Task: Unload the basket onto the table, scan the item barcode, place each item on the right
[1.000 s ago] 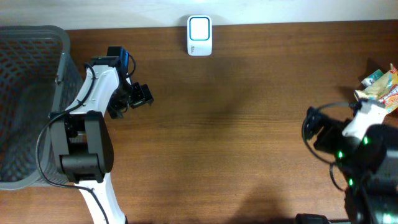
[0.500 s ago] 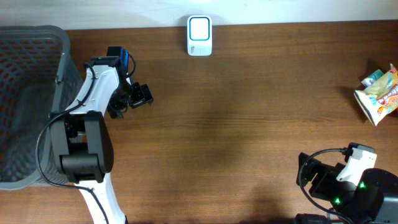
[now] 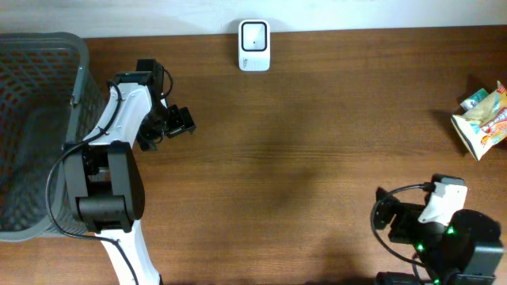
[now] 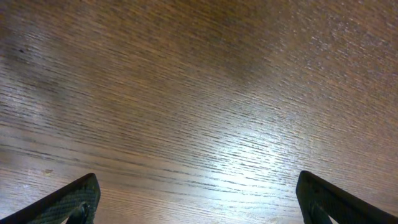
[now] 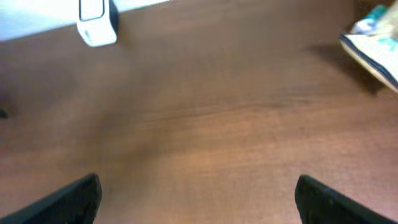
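Overhead, the scanner (image 3: 254, 45) stood at the tabletop's (image 3: 301, 158) back edge, with the packet (image 3: 482, 119) far right. In the wrist views, the left tool (image 4: 196, 200) and right tool (image 5: 196, 194) were spread wide above the wood.

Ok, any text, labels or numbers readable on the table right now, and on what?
None can be read.
Snack packet: coloured print, too small in the overhead view, blurred in the right wrist view.
Barcode scanner: no legible marking on its face.

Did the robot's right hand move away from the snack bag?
Yes. The right gripper has drawn back toward the near table edge, away from the snack bag, which stayed put.
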Action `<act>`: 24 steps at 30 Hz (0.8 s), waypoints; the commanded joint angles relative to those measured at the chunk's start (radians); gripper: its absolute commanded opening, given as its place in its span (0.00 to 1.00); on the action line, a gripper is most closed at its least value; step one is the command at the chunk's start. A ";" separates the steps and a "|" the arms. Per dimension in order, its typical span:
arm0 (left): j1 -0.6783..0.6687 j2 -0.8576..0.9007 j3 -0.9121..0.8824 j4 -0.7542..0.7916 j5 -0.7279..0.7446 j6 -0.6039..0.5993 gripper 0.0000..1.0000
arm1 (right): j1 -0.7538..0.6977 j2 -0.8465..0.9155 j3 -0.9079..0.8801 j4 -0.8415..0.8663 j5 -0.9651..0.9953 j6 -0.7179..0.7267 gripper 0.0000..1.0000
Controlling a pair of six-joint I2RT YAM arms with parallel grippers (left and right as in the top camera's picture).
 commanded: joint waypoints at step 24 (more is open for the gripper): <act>0.002 -0.025 0.009 0.000 -0.007 -0.005 0.99 | 0.051 -0.390 -0.757 0.868 -0.044 -0.094 0.98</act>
